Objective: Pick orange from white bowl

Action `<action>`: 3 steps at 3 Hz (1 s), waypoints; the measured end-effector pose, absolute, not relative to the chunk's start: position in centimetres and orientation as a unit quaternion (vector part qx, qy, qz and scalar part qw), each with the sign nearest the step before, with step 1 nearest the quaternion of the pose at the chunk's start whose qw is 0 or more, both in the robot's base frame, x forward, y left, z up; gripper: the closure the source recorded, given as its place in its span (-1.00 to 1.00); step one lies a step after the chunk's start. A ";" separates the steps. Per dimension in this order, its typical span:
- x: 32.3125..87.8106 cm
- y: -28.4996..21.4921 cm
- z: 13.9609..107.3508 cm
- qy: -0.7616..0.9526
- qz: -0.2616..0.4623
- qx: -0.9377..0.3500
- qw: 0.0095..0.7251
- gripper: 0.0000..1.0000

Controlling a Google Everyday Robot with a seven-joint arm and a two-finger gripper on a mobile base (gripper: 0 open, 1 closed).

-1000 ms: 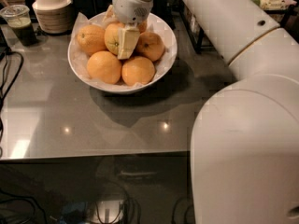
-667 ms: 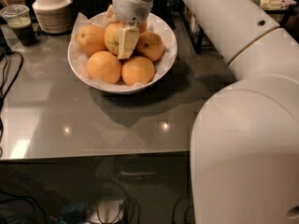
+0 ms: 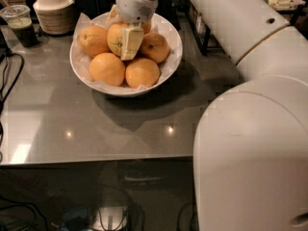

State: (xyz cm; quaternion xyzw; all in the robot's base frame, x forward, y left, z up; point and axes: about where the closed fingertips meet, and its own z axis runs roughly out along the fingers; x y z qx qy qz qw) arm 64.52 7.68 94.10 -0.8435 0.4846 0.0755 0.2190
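White bowl (image 3: 171, 64): wide, shallow, round and glossy, lined with crinkled white paper; it stands at the back middle of the table and casts a dark shadow toward the front right.
Table (image 3: 120, 124): smooth grey glossy top with small reflected light spots near its front edge.
Orange (image 3: 114, 35): round, slightly yellowish fruit with a small dark stem dot; it sits high in the middle of the white bowl, above the fruit around it. Whether it still rests on them I cannot tell.
Claw (image 3: 125, 39): pale cream two-finger claw, reaching down into the white bowl from the back. It is closed on the orange, with 1 flat pad (image 3: 131, 42) pressed against the fruit's right face. The opposite pad shows only as a cream edge behind the fruit's upper left.
Other oranges (image 3: 107, 69): 4 show plainly, 1 at the left back, 1 at the right and 2 side by side in front, all touching their neighbours.
Arm (image 3: 250, 57): thick glossy white robot arm, filling the right side and running up to the claw.
Beige ribbed bowls (image 3: 54, 14): a small stack with a white top, just behind the white bowl's left rim.
Plastic cup (image 3: 19, 24): clear, holding a dark drink, left of the stack.
Cable (image 3: 10, 78): black, looping along the table's left edge.
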 end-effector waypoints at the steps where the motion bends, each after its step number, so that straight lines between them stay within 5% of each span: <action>1: 64.5 7.5 94.3 0.487 0.073 -0.842 0.221 1.00; 3: 61.2 6.8 98.5 0.493 0.017 -0.812 0.310 1.00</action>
